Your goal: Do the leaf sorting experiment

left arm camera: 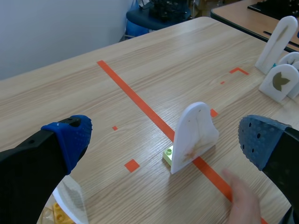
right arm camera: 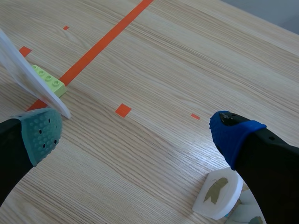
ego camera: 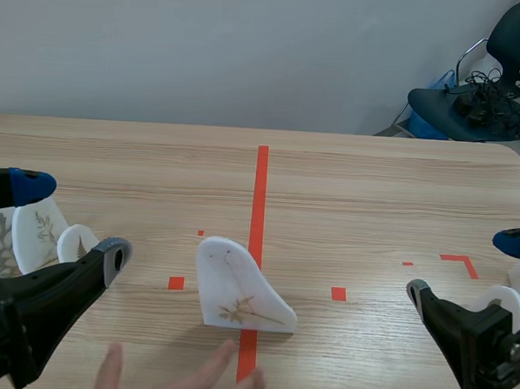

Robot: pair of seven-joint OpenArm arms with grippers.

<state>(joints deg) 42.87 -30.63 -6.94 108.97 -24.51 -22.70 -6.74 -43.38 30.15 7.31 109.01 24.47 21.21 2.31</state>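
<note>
Eyeing the leaf card (ego camera: 238,285) mid-table
Both jaws wide apart, nothing held. Card stands upright on the centre tape, broad face running left-to-right, nearer my left gripper (ego camera: 71,220) than right gripper (ego camera: 465,268)

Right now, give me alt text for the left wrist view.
A white leaf card stands on a green brick on the tape line, ahead of the open left gripper. A person's hand is close to the card; other cards stand farther off.
</note>
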